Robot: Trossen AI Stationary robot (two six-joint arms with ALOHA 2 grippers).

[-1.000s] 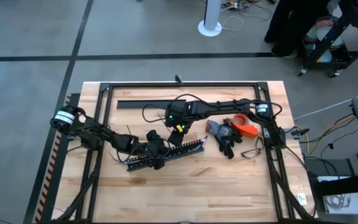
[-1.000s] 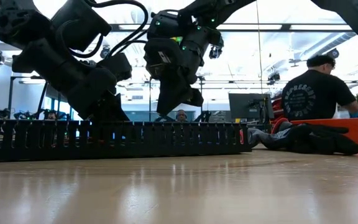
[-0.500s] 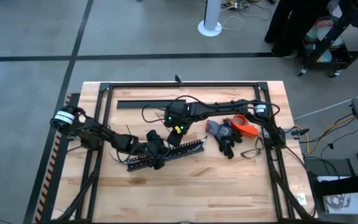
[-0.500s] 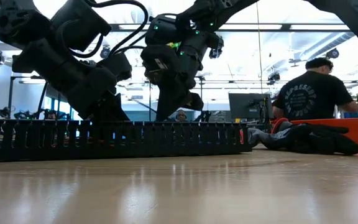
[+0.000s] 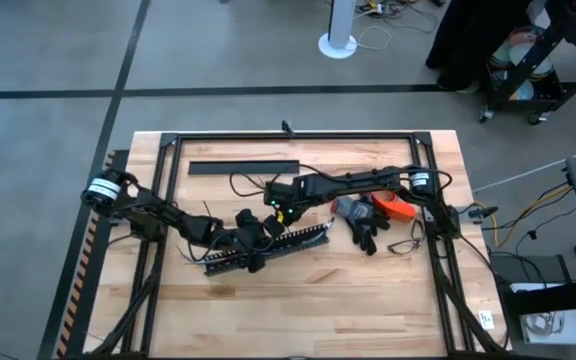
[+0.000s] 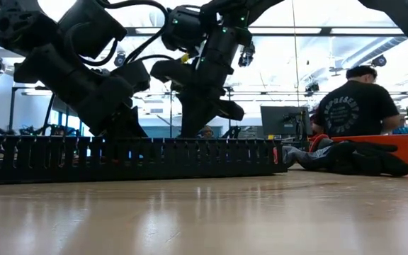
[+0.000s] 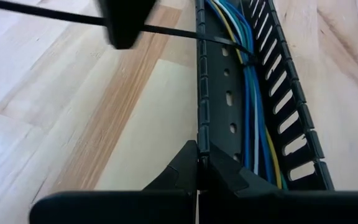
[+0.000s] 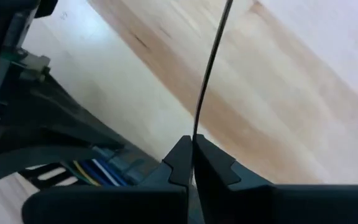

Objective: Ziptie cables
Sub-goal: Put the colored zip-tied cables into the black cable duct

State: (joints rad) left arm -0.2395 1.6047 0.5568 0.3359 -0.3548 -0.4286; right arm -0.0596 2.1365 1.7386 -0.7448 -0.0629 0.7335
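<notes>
A pale wooden surface [image 5: 298,300] with a black frame [image 5: 288,136] along its edges carries everything. On it, a long black slotted duct [image 5: 268,250] lies slanted near the middle; a flat black strip [image 5: 243,167] lies toward the far edge. To the right rest a dark glove [image 5: 358,222] and, touching it, an orange tool [image 5: 393,205].

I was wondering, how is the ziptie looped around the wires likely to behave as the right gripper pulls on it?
The ziptie looks thin and runs straight from the cables to the right gripper, so it probably stays taut under pull but would bend easily sideways. Being so thin and smooth-looking, it may slip between the shut fingers. The left gripper pinches the duct wall, which likely keeps it from sliding.
</notes>
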